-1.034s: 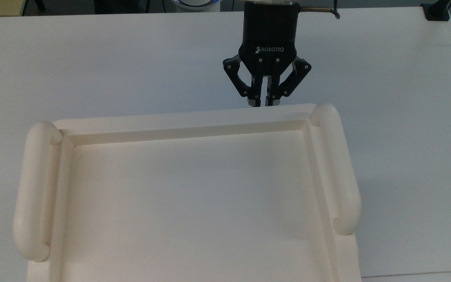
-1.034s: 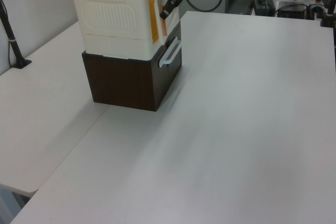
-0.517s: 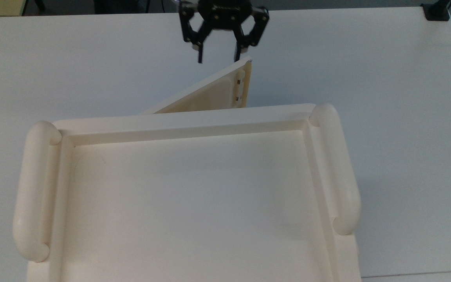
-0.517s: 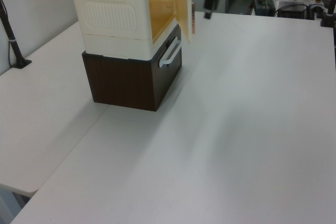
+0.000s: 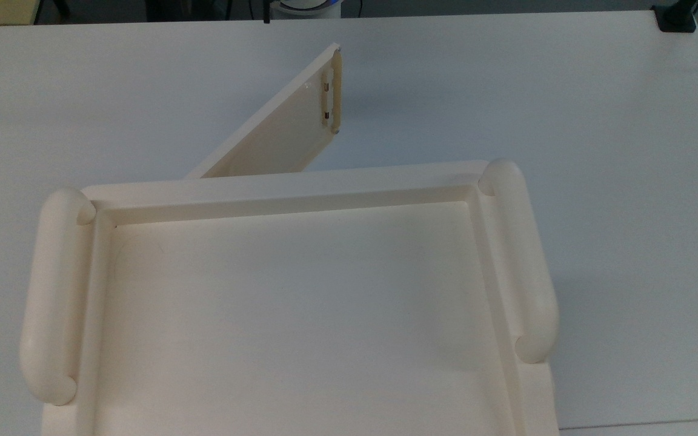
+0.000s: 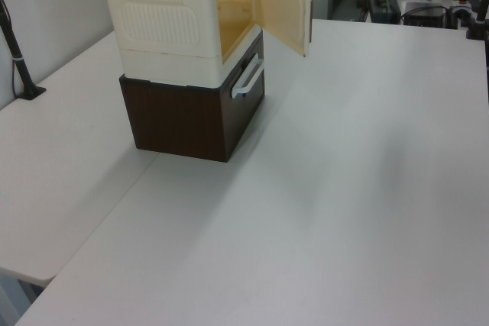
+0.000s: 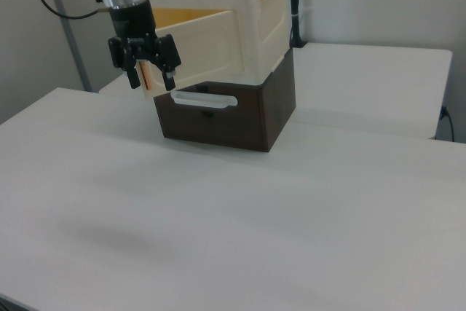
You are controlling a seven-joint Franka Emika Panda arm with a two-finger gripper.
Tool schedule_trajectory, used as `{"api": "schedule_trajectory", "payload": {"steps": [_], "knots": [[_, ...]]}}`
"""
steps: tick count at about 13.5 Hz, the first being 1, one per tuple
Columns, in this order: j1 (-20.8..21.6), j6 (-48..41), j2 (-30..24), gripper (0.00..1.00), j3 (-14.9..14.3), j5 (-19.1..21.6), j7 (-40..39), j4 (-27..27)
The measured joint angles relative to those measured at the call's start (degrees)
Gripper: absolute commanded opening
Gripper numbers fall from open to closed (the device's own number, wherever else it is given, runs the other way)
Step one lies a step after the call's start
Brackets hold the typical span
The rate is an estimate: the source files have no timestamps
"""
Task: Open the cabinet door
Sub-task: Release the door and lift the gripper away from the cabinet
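Note:
The cream cabinet door (image 5: 276,130) stands swung wide open, angled away from the cabinet front toward the top view's upper middle. Its slim bar handle (image 5: 336,91) and two dark screws sit at the free edge. In the left view the door (image 6: 281,14) sticks out to the right of the orange-lit opening. In the right view my black gripper (image 7: 152,81) hangs open near the free edge of the door (image 7: 196,45), with nothing held between its fingers.
The cream cabinet has a recessed top (image 5: 288,303) with two tubular side rails. It stands on a dark brown drawer box (image 6: 187,120) with a white bar handle (image 7: 204,98). White table (image 6: 351,188) stretches wide in front of it. A black post (image 6: 17,51) stands at the left view's left.
The gripper went from shut at the cabinet front to open, and has drawn back out of the top view. The door has swung from slightly ajar to wide open.

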Motion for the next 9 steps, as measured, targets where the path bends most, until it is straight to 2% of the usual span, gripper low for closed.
{"api": "schedule_trajectory", "payload": {"steps": [5, 9], "knots": [[-1.71, -3.78, -5.13, 1.00, 0.01, 0.12, -1.69, -5.08], [-3.37, -3.73, -6.40, 1.00, 0.00, 0.79, -1.69, -6.56]]}}
